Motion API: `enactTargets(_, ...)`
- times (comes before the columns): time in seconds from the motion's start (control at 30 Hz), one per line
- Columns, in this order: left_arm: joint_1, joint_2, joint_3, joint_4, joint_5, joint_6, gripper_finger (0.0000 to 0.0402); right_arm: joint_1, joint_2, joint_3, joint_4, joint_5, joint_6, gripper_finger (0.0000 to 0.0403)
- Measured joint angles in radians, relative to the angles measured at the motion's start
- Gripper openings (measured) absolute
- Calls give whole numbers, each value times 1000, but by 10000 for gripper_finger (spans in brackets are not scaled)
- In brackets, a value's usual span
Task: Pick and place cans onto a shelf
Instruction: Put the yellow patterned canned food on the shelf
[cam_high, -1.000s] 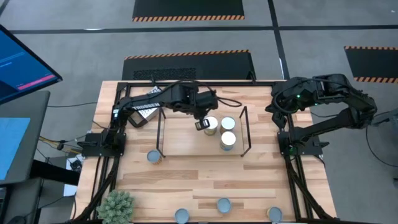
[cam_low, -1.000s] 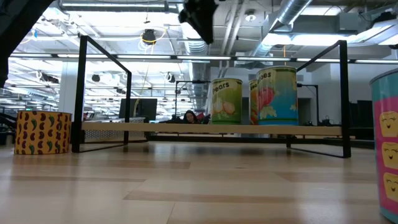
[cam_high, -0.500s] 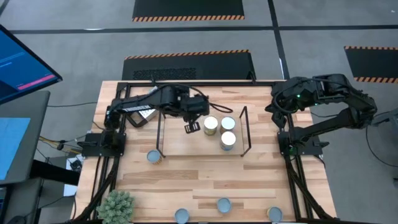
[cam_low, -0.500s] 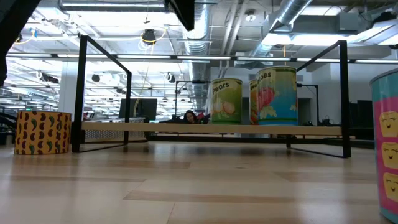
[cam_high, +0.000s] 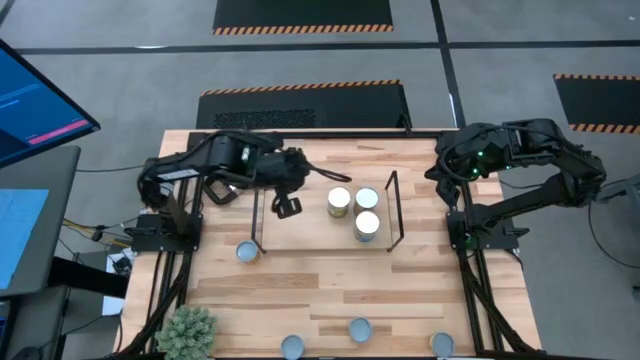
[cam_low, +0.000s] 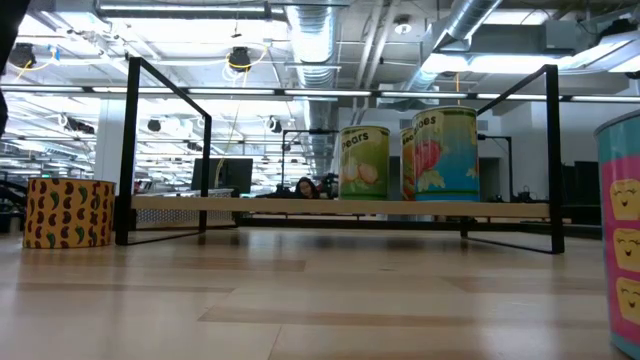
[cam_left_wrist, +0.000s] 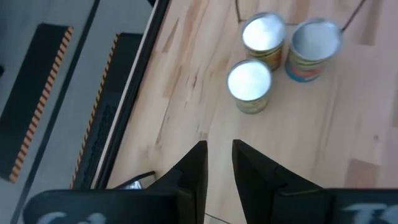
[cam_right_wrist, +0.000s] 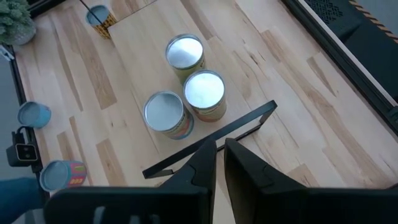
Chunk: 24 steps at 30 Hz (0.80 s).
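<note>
1. Risk: the left hand (cam_high: 287, 206) hangs above the left end of the shelf (cam_high: 394, 215), centre-left of the high view. Its fingers are nearly together with nothing between them. If it drops from here for a loose can, it could clip the thin black top rod and shove the whole frame.
2. Risk: with the fingers this close, the hand likely has to spread before reaching any can. Otherwise it would land on a lid and tip or push the can away.
3. Risk: the shelved cans sit bunched close together. Setting another right beside them could knock one over or off the board, so the bare left half looks safer.
4. Container: the shelf holds three cans on its right half. They are the pears can (cam_low: 364, 162), another can (cam_low: 445, 155) just beside it, and a pink-and-blue labelled can (cam_high: 366, 226) below them in the high view. All three are upright.
5. Four cans are not yet shelved. A yellow patterned can (cam_high: 247, 252) stands on the table (cam_high: 300, 290) just outside the shelf's lower-left corner. Three more stand along the bottom edge of the high view: (cam_high: 292, 347), (cam_high: 359, 328), (cam_high: 441, 344).
6. The right hand (cam_right_wrist: 219, 144) is parked at the upper right of the high view, arm folded, fingers nearly together and empty.
7. Judged progress: three of seven cans are placed.
</note>
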Motion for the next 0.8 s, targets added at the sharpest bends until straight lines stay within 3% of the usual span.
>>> enactTargets(0.2, -39, -60, 0, 0, 12, 2, 63, 0, 20, -1, 2, 0, 0, 59)
enactTargets(0.33, -76, -87, 0, 0, 78, 5, 63, 0, 51, 0, -5, -2, 1, 59)
enactTargets(0.63, -185, -100, -3, 2, 161, -129, 63, 0, 100, -1, -87, -3, 0, 59)
enactTargets(0.8, -253, -139, -160, 2, 151, -246, 63, 0, 91, -1, -108, -3, 0, 59)
